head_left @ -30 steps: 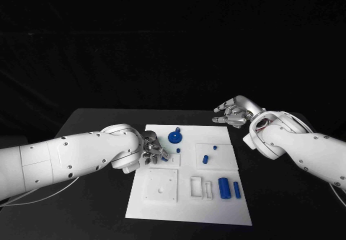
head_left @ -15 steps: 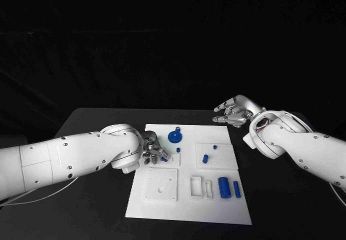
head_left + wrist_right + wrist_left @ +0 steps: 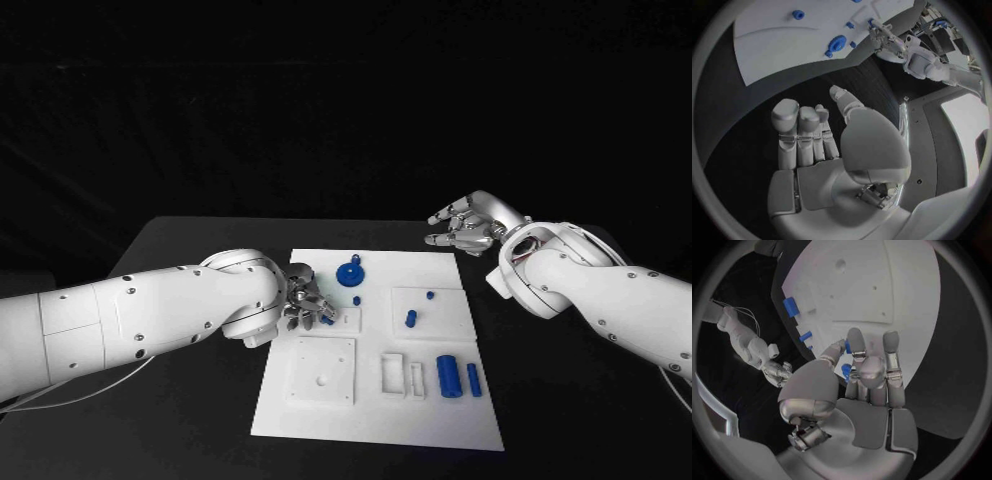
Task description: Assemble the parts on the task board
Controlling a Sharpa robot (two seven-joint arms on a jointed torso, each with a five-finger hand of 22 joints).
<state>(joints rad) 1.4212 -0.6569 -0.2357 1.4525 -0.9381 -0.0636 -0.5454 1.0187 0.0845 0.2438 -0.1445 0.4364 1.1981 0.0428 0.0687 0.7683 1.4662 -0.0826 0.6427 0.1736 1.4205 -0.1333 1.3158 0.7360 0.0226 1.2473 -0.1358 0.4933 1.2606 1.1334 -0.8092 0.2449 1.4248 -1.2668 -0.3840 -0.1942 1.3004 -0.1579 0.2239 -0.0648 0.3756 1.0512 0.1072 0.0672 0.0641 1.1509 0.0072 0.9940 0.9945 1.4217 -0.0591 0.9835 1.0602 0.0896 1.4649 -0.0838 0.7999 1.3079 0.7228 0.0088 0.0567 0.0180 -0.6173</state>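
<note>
Board: white task board [image 3: 433,400] lies in the middle of the black bench [image 3: 188,240], between the two arms.
Left hand: left hand [image 3: 304,303] sits over the board's left edge, fingers curled round a small blue part [image 3: 846,371] pinched between thumb and fingertips, as the left wrist view shows.
Nearby parts: round blue disc part [image 3: 349,273] stands just beyond the left hand, toward the board's far side; a tiny blue peg [image 3: 356,300] lies just beside the hand.
Middle parts: two small blue pieces [image 3: 411,318] rest on a raised square plate right of centre.
Near parts: two blue cylinders [image 3: 450,375] lie side by side toward the board's near right, next to a white rectangular frame [image 3: 392,373].
Right hand: right hand [image 3: 464,226] hovers off the board's far right corner, over bare bench, fingers apart and holding nothing.
Room: dark backdrop behind the bench.
</note>
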